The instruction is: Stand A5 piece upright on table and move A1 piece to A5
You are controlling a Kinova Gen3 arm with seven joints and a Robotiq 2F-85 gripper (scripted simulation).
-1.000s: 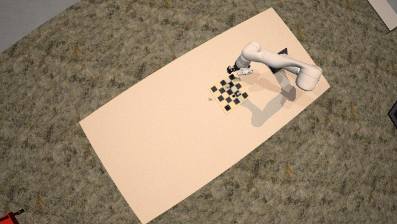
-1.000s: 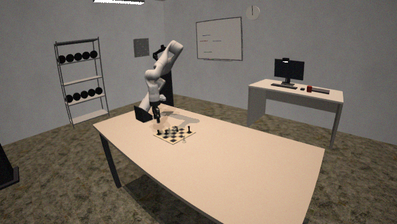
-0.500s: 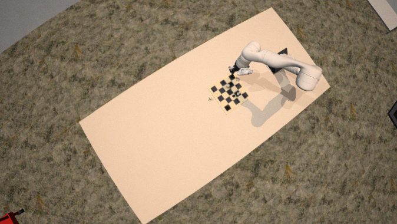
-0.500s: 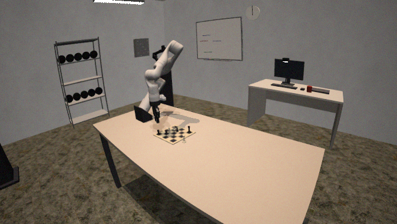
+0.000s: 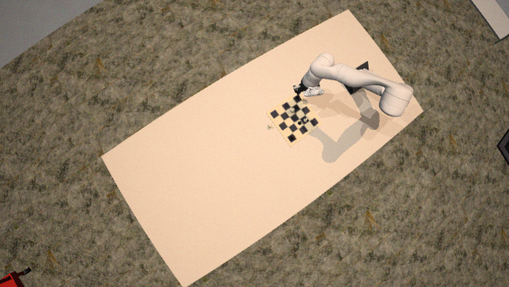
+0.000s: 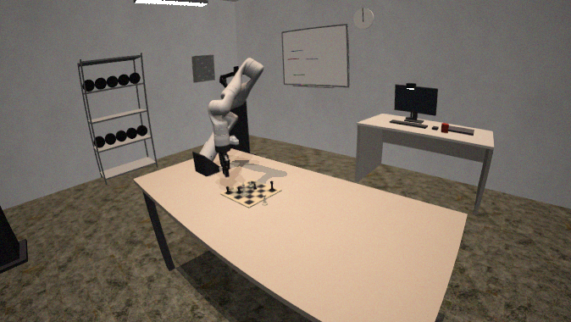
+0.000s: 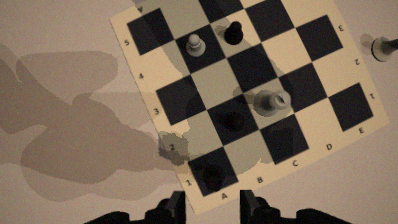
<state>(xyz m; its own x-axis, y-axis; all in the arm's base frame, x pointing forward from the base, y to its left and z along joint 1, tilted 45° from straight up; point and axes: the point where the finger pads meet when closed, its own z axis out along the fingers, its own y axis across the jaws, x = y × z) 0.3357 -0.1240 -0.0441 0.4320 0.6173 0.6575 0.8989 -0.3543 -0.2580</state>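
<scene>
The chessboard point(image 7: 312, 156) point(image 5: 282, 133) point(image 6: 250, 203) lies on the tan table point(image 5: 208, 170) point(image 6: 339, 237). A dark piece point(image 7: 214, 176) stands on A1, the corner square nearest my fingers. A5 point(image 7: 150, 31) is bare. A white piece point(image 7: 382, 48) point(image 5: 269, 127) point(image 6: 264, 201) stands on the table just off the board's E side. My gripper point(image 7: 212, 205) point(image 6: 225, 171) point(image 5: 298, 89) hangs above the A1 corner. Its fingers are partly drawn in with a clear gap and nothing between them.
Other pieces on the board are a white pawn point(image 7: 195, 45) on B4, a black pawn point(image 7: 233, 34) on C4, a white piece point(image 7: 271, 101) on C2 and a dark piece point(image 7: 232, 120) on B2. The arm's black base point(image 6: 204, 165) sits behind the board.
</scene>
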